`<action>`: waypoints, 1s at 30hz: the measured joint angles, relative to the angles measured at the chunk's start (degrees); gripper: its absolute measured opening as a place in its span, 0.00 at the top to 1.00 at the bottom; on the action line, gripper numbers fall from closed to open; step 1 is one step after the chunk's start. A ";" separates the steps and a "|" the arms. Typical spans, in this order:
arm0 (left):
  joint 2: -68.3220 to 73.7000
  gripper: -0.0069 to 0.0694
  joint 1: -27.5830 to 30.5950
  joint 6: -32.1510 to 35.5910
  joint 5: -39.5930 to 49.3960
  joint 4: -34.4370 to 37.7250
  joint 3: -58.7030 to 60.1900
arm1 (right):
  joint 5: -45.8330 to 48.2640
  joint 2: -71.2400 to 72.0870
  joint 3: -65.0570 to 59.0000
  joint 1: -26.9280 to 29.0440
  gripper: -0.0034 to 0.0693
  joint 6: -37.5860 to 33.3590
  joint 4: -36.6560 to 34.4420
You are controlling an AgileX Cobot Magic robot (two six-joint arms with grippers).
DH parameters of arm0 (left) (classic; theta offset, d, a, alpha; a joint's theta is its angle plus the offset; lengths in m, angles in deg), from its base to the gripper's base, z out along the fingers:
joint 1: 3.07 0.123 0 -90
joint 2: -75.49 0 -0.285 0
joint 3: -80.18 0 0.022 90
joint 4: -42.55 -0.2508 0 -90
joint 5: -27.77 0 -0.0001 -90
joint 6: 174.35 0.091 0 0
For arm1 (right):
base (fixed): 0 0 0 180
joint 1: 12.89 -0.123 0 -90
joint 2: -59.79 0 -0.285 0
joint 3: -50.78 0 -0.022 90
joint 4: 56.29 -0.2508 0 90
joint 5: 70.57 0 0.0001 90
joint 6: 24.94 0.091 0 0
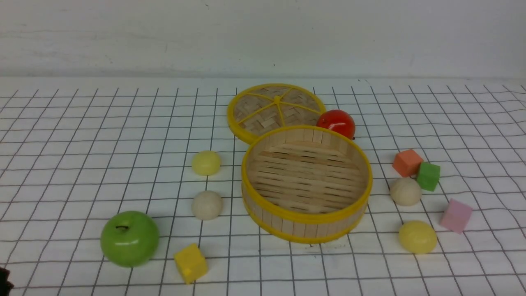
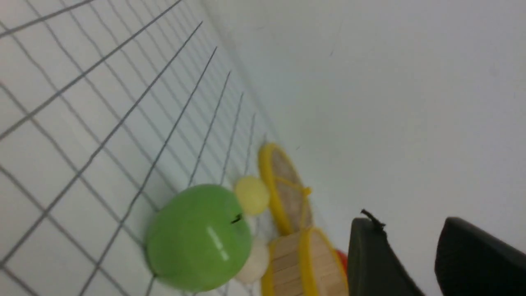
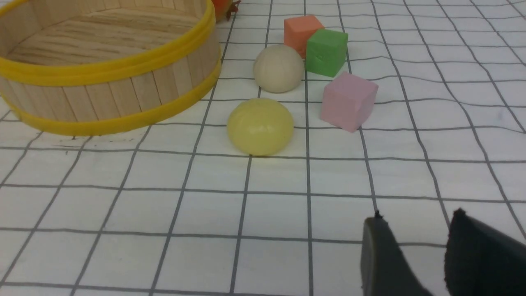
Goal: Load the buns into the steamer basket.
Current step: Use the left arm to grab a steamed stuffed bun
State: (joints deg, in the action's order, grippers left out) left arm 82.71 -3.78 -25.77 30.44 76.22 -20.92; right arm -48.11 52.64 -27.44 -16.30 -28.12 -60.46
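The steamer basket [image 1: 306, 183] stands empty in the middle of the table; it also shows in the right wrist view [image 3: 102, 65]. Left of it lie a pale yellow bun [image 1: 206, 162] and an off-white bun [image 1: 206, 204]. Right of it lie an off-white bun [image 1: 405, 191] and a pale yellow bun [image 1: 417, 237]; the right wrist view shows the off-white one [image 3: 278, 68] and the yellow one [image 3: 260, 126]. My left gripper [image 2: 411, 224] is open and empty, near the green apple [image 2: 199, 236]. My right gripper [image 3: 417, 216] is open and empty, short of the right yellow bun.
The flat woven lid [image 1: 276, 109] leans behind the basket beside a red tomato [image 1: 336, 122]. A green apple [image 1: 130, 238] and a yellow cube [image 1: 190, 263] sit front left. Orange [image 1: 407, 162], green [image 1: 428, 176] and pink [image 1: 455, 215] cubes crowd the right buns.
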 joint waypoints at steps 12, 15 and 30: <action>14.85 0.93 -5.15 16.12 35.88 -5.90 -30.72 | 0.00 0.00 0.00 0.00 0.62 0.00 0.10; 29.07 0.93 -5.21 17.63 50.24 -11.47 -39.36 | 0.00 0.00 0.00 0.00 0.62 0.00 0.10; 77.64 0.93 -22.61 26.41 51.48 -20.07 -63.65 | 0.00 0.00 0.00 0.00 0.62 0.00 0.10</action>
State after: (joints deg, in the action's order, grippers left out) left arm 160.36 -26.39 0.64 81.91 56.15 -84.57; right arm -48.11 52.64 -27.44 -16.30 -28.12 -60.36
